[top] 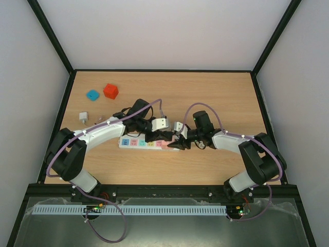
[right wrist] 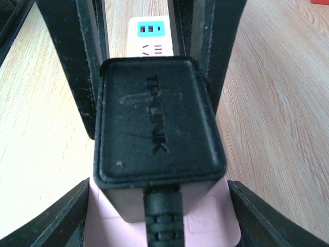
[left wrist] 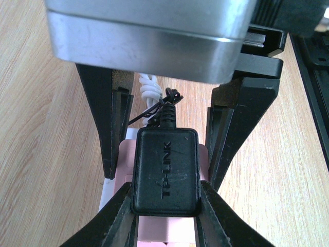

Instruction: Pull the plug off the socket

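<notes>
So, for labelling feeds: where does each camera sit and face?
Top external: above, behind the bases, looking down on the table; both arms show.
Left wrist: on the left arm, looking past its fingers at the plug.
Right wrist: on the right arm, past its fingers, facing the plug's other end.
Shared: both wrist views show the plug.

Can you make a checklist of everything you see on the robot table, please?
Surface: wooden table, bare wood showing.
Job's things: black plug sits in the pink end of the white power strip.
Clutter: red block, blue piece and small white charger, far left.
Grippers: left gripper pinches the plug's sides; right gripper clamps the power strip's edges.
Cables: black cord leaves the plug; purple cables run along both arms.
Surroundings: white walls, black frame.
</notes>
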{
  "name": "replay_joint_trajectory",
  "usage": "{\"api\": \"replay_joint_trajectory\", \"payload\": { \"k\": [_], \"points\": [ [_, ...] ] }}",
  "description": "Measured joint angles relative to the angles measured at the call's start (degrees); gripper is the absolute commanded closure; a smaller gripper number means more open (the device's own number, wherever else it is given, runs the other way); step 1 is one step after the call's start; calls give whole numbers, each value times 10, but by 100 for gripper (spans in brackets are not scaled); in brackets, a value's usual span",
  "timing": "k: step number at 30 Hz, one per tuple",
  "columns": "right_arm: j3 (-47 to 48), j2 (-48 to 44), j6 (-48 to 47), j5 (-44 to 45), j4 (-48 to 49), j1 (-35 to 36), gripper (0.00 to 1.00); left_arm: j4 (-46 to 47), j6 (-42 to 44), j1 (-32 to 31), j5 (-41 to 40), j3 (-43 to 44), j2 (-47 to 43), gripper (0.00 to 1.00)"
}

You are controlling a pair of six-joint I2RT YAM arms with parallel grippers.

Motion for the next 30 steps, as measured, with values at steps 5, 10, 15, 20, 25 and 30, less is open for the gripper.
{"api": "replay_joint_trajectory", "payload": {
  "k": [5, 10, 15, 20, 25, 30],
  "points": [
    [0, 1, 0, 0, 2, 1, 72, -2, 8, 0, -1, 1, 0, 86],
    [0, 3, 1, -2, 6, 1, 73, -13, 4, 2, -1, 7, 0, 88],
    [0, 4, 5, -5, 11, 1, 73, -16, -5, 13, 11, 8, 0, 89],
    [0, 5, 9, -7, 13, 1, 74, -16, -8, 17, 16, 8, 0, 91],
    [0, 6, 9, -6, 14, 2, 77, -23, 16, 16, 15, 10, 0, 92],
    [0, 9, 9, -4, 17, 3, 81, -37, 61, 8, 14, 24, -13, 92]
  ]
}}
